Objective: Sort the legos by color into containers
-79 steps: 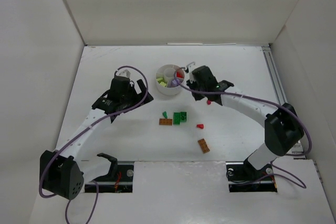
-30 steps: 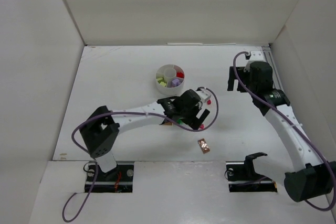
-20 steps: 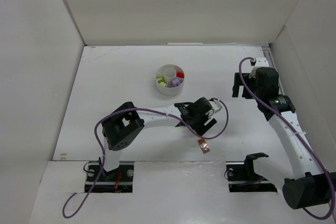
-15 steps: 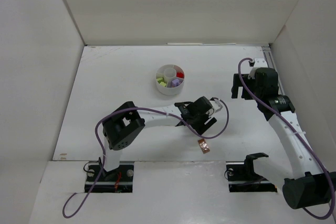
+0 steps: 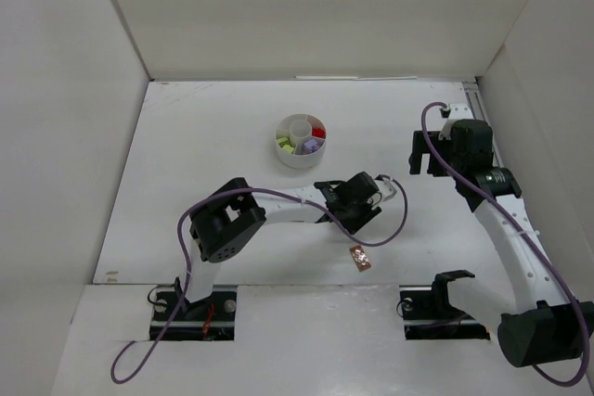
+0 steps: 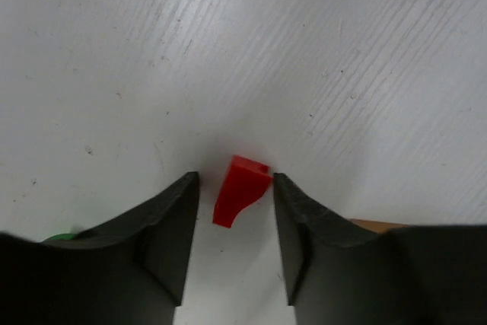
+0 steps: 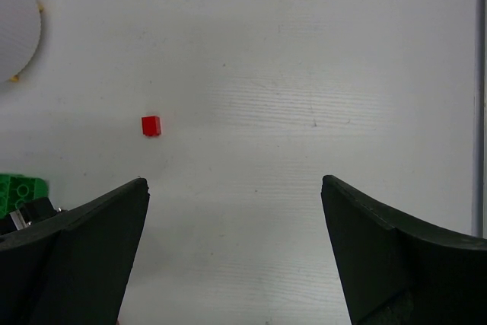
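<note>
The containers are wedge compartments in one small white round dish (image 5: 297, 161) at mid-table, holding red, purple and pale yellow-green legos. My left gripper (image 5: 355, 203) is stretched low over the table, right of and nearer than the dish. In the left wrist view, a small red lego (image 6: 240, 189) lies on the table between its narrowed jaws (image 6: 236, 179); the right fingertip is at the brick's corner and a gap shows on the left. My right gripper (image 5: 429, 153) hangs wide open and holds nothing (image 7: 234, 182) above the right side.
An orange-brown lego (image 5: 360, 257) lies near the front edge, just nearer than the left gripper. The right wrist view shows a tiny red cube (image 7: 151, 125), a green lego (image 7: 21, 188) and the dish's rim (image 7: 23, 36). White walls enclose the table.
The left arm swung right over the loose legos, came down and narrowed its jaws around the red lego. The right arm drew back from the dish to the right side and opened wide.
</note>
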Robot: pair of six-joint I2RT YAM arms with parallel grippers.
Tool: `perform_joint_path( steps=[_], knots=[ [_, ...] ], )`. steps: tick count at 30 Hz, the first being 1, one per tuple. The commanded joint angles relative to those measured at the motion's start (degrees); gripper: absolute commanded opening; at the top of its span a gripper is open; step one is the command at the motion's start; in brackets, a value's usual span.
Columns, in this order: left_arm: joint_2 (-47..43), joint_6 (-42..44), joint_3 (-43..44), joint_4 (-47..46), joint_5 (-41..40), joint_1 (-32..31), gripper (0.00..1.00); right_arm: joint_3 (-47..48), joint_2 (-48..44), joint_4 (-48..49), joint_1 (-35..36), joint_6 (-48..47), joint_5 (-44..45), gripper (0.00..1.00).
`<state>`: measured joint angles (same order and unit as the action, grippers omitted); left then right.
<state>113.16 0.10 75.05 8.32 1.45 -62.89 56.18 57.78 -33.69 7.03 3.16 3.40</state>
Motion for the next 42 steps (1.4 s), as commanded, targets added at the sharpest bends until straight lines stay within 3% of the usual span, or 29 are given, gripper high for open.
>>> perform_joint_path(
  steps=[1, 4, 11, 16, 18, 27, 33, 42],
  knots=[
    [0.3, 0.3, 0.7, -1.2, -0.3, 0.1, 0.37, 0.1, -0.4, 1.1, -0.9, -1.0, -0.8, 1.0],
    [0.8, -0.8, 0.7, -1.2, -0.3, 0.1, 0.26, 0.1, -0.4, 1.1, -0.9, -1.0, -1.3, 1.0],
    [-3.4, -3.1, 0.1, -3.3, -6.5, 0.1, 0.18, 0.1, -0.4, 1.1, -0.9, -1.0, -1.3, 1.0],
    [-7.0, -5.8, 3.3, -3.3, -10.0, 4.8, 0.11, 0.1, -0.4, 2.1, -1.4, -1.0, -1.3, 1.0],
    [-7.6, -7.8, 7.5, 0.2, -10.0, 8.7, 0.11, 0.1, -0.4, 2.1, -1.9, -1.0, -1.3, 1.0],
    [-8.9, -10.6, 15.3, -1.9, -5.9, 20.0, 0.19, 1.9, 3.1, 2.7, -3.6, -0.4, -1.3, 1.0],
    [-4.1, -11.3, 23.3, 1.4, -5.3, 23.0, 0.19, 3.7, 6.6, 3.2, -3.6, -0.4, -1.3, 1.0],
    [0.7, -9.0, 28.2, 4.2, -8.8, 24.7, 0.2, 5.2, 10.2, 3.2, -4.1, -0.4, -1.8, 1.0]
  ],
)
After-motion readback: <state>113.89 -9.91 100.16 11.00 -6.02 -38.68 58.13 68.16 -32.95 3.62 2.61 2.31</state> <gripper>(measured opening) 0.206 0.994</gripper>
